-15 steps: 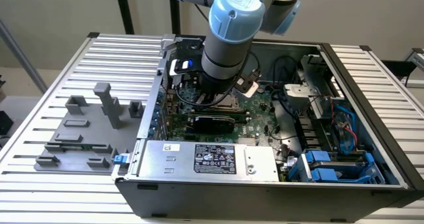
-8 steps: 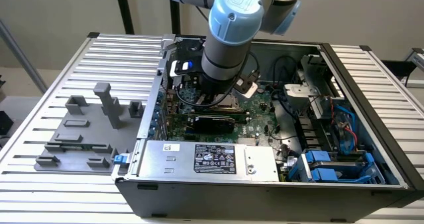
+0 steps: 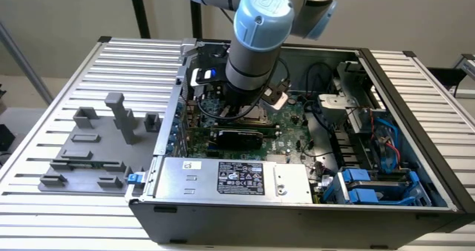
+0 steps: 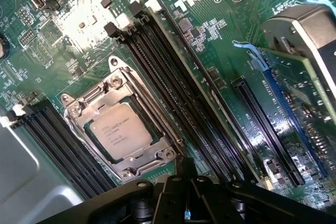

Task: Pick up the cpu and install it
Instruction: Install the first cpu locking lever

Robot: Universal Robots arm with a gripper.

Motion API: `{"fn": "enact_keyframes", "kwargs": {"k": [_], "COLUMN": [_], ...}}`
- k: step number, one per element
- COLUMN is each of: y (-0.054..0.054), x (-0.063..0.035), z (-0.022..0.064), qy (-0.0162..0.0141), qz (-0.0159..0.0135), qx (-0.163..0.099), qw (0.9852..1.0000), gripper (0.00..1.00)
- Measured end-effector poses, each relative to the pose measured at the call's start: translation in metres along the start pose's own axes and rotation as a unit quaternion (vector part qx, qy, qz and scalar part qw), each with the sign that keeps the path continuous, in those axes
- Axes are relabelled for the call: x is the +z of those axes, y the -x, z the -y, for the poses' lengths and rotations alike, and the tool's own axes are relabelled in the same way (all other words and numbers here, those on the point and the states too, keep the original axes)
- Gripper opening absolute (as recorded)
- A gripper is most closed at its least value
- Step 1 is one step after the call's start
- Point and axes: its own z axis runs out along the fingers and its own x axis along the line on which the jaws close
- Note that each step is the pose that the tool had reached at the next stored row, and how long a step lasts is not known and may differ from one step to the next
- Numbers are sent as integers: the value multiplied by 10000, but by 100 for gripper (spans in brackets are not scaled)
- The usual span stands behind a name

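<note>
Black gripper, jaws pressed together & holding nothing, hovers just above the small flat silver-topped square cpu seated in its metal-framed socket on the green motherboard; light, stiff, likely fragile underneath—best held by edges.

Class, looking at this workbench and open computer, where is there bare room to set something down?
Free: the ribbed table behind the grey tray, and its strip along the front edge. Crowded: inside the computer case, around the cpu.
</note>
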Motion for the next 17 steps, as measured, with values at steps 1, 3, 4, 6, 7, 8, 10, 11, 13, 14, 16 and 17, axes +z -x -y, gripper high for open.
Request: {"fn": "enact_keyframes", "kwargs": {"k": [1, 3, 4, 6, 7, 8, 10, 11, 13, 14, 16, 17], "y": [-1, -5, -7, -8, -9, -10, -19, -27, -42, -50, -59, -60], "x": [6, 20, 23, 24, 24, 16, -34, -75, -161, -202, -250, -254], "z": [1, 5, 7, 9, 10, 12, 25, 36, 58, 69, 81, 82], "qy": [1, 4, 9, 17, 20, 22, 23, 23, 23, 23, 21, 20], "qz": [1, 5, 13, 25, 29, 33, 34, 35, 36, 36, 38, 37], "qx": [-2, -5, -5, -5, -5, -4, -3, -3, -3, -3, -2, -2], "qw": [10000, 10000, 10000, 10000, 10000, 10000, 10000, 10000, 10000, 10000, 10000, 10000], "gripper": [11, 11, 11, 11, 11, 11, 11, 11, 11, 11, 11, 11]}}
